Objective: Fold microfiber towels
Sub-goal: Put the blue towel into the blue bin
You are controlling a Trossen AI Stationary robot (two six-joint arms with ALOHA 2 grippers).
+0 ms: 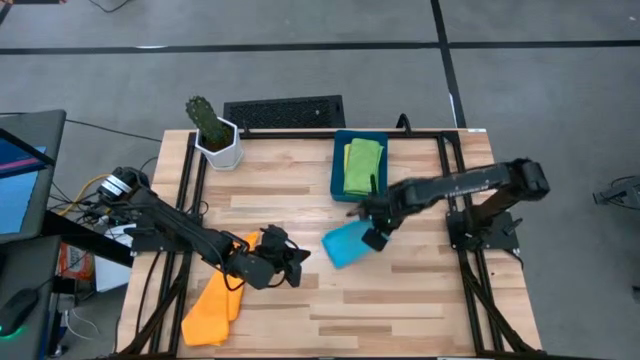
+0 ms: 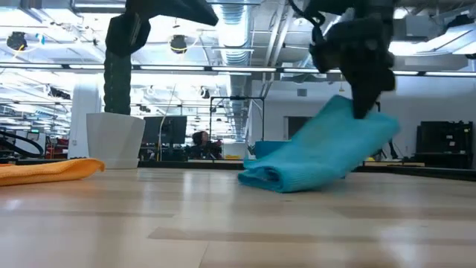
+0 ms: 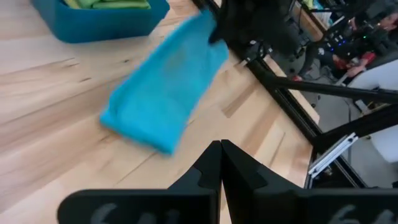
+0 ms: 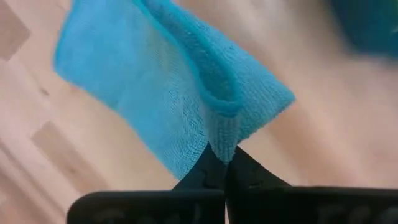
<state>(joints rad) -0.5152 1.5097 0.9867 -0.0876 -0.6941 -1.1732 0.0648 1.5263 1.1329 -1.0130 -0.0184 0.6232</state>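
- The wooden tabletop (image 1: 400, 300) carried everything, with both dark arms reaching in from its sides.
- A dark blue bin (image 1: 338, 172) stood near the far edge, holding folded green and yellow towels (image 1: 363, 165).
- The orange towel (image 1: 212, 305) lay loose near the front left corner, partly under the left arm.
- The light blue towel (image 1: 347, 243) sat folded near the middle, one end raised off the wood, the other resting on it.
- The right pincer (image 4: 225, 163) was clenched on that raised end, grasping a thin pinch of cloth.
- The left pincer (image 3: 221, 160) hovered clenched and empty, just beside the orange towel.
- Risk, as I judged it: with so shallow a pinch, the layers could slip free or the fold could fall open if lifted fast.
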